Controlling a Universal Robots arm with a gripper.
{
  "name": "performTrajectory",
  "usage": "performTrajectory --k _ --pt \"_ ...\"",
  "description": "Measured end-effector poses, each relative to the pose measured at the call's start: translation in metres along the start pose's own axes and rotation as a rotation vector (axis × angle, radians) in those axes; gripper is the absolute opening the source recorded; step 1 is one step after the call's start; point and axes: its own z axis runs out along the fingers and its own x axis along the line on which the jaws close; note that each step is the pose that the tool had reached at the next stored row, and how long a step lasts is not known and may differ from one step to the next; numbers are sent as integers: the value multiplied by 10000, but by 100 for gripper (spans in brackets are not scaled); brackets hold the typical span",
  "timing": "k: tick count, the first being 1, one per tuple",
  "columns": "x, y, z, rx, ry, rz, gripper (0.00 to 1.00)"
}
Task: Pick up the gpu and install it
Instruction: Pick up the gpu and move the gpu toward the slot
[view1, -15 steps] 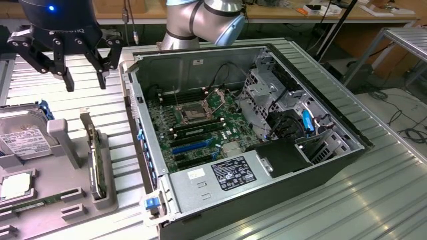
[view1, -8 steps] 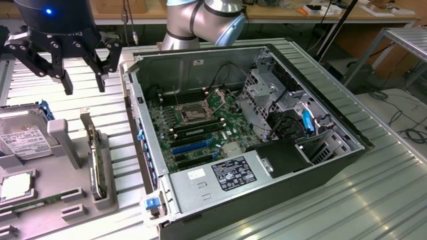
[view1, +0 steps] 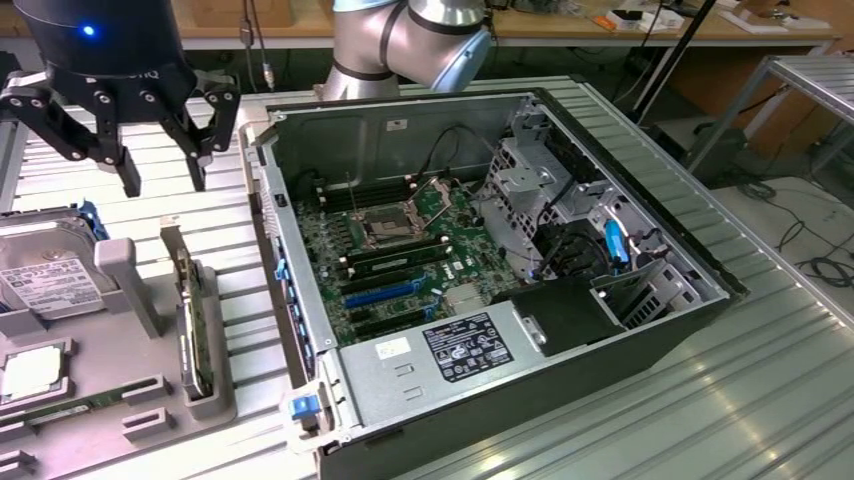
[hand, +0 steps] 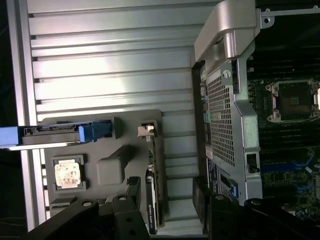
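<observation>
The arm (view1: 400, 45) rises at the table's (view1: 747, 380) far edge. Its gripper (view1: 163, 178) hangs fingers-down over the far end of the grey holder (view1: 134, 290), fingers spread and gripping nothing. The gpu (view1: 195, 325) stands on edge along the holder's edge nearest the open computer case (view1: 274, 250), apart from the gripper. A hard drive (view1: 47, 275) occupies the holder's opposite edge.

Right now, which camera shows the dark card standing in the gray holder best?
The exterior view. There the card stands on edge in the gray holder beside the computer case, with its long side showing. The wrist view looks at the card edge-on, so it is just a thin strip.
</observation>
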Motion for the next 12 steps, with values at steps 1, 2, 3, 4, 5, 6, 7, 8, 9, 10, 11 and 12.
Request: performTrajectory --k 1,2,3,4,5,6,7,8,9,10,11,12 --pt "3 -8 0 0 0 0 54" --pt "8 -18 0 0 0 0 54" --pt "13 -28 0 0 0 0 54" --pt "21 -41 -1 1 1 0 54" --pt "26 -52 -1 0 1 0 54" --pt "36 -84 0 0 0 0 54" --pt "38 -122 1 0 0 1 54" --pt "37 -154 2 0 0 1 54" --pt "37 -185 3 0 0 1 54" --pt "36 -214 4 0 0 1 54" --pt "36 -243 4 0 0 0 54" --pt "36 -259 5 0 0 0 54"
